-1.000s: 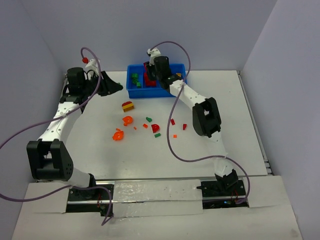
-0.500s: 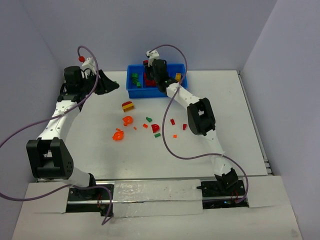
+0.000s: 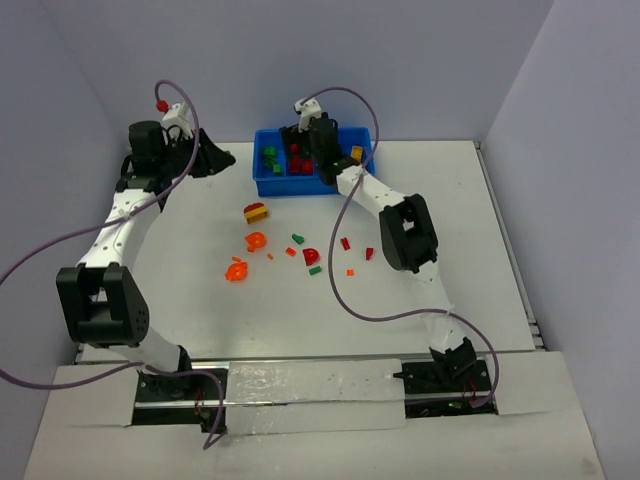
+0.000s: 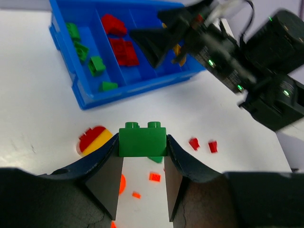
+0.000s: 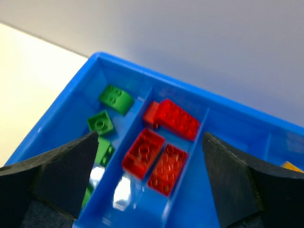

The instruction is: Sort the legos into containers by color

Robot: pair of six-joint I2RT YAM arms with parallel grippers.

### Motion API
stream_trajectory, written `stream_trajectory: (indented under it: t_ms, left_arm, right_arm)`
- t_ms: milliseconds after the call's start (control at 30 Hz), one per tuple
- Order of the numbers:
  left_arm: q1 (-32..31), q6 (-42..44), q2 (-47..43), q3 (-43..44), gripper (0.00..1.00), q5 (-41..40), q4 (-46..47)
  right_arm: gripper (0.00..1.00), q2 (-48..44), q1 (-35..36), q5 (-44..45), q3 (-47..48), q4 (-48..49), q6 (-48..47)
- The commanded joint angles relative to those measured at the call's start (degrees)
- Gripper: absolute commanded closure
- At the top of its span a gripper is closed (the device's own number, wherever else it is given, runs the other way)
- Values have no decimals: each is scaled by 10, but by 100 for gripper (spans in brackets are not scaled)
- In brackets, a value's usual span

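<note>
The blue tray (image 3: 300, 188) stands at the back of the table. Its left compartment holds green legos (image 5: 116, 97), and the one beside it holds red legos (image 5: 156, 156). My right gripper (image 5: 149, 137) hangs open just above that red compartment with nothing between its fingers; in the top view this right gripper (image 3: 305, 150) sits over the tray. My left gripper (image 4: 142, 148) is shut on a green brick (image 4: 142, 137), held in the air to the left of the tray (image 4: 85, 97). The top view shows the left gripper (image 3: 222, 158) raised.
Loose legos lie mid-table: a red-and-yellow piece (image 3: 256, 212), orange arches (image 3: 255, 240), a red arch (image 3: 311, 256), small green (image 3: 297, 238) and red bits (image 3: 345, 243). A yellow piece (image 3: 356, 153) lies in the tray's right part. Walls enclose the table.
The right gripper has gone from nearly shut to wide open over the red compartment. The left arm has drawn slightly back and left, still gripping the green brick.
</note>
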Motion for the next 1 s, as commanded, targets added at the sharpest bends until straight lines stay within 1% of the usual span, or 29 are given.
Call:
stream_trajectory:
  t_ms: [0,33,67,133,200,267,300,367,500,533,600,700,833,967]
  left_arm:
    - [-15,29,54,93,100,-48,15]
    - [-17,30,71,101,100,-52,14]
    - [-27,32,95,136,100,-65,14]
    - [-41,41,124,175,100,-88,11]
    - [-57,48,160,211,100,-122,14]
    - [-64,47,202,239,100,-136,22]
    - [-71,51,226,271,100,-147,23]
    - [-77,58,258,304,100,-154,19]
    - [-86,57,336,372,100,-162,7]
    - [-87,54,345,383,99,-163,11]
    - [-90,52,367,389,98,-168,30]
    - [-94,56,395,412,97,-177,35]
    - [-96,60,426,436,94,-183,28]
    - [-97,62,444,443,87,-184,32]
  right_arm:
    - [1,-142,-12,-15,-52,21,-7]
    - [0,-166,-14,-17,-66,12,-6]
    - [0,-196,-19,-21,-85,-5,-5]
    - [0,-235,-32,-27,-108,-32,1]
    - [0,-281,-55,-31,-138,-83,10]
    - [0,-318,-74,-45,-187,-114,16]
    - [0,-346,-89,-51,-216,-130,17]
    - [0,-401,-109,-60,-259,-145,19]
    - [0,-467,-154,-72,-355,-157,28]
    - [0,-476,-171,-73,-367,-157,55]
    - [0,-495,-184,-87,-400,-154,71]
    - [0,-498,-188,-95,-415,-155,88]
    - [0,-492,-188,-109,-413,-156,102]
    - [0,-479,-188,-117,-399,-165,103]
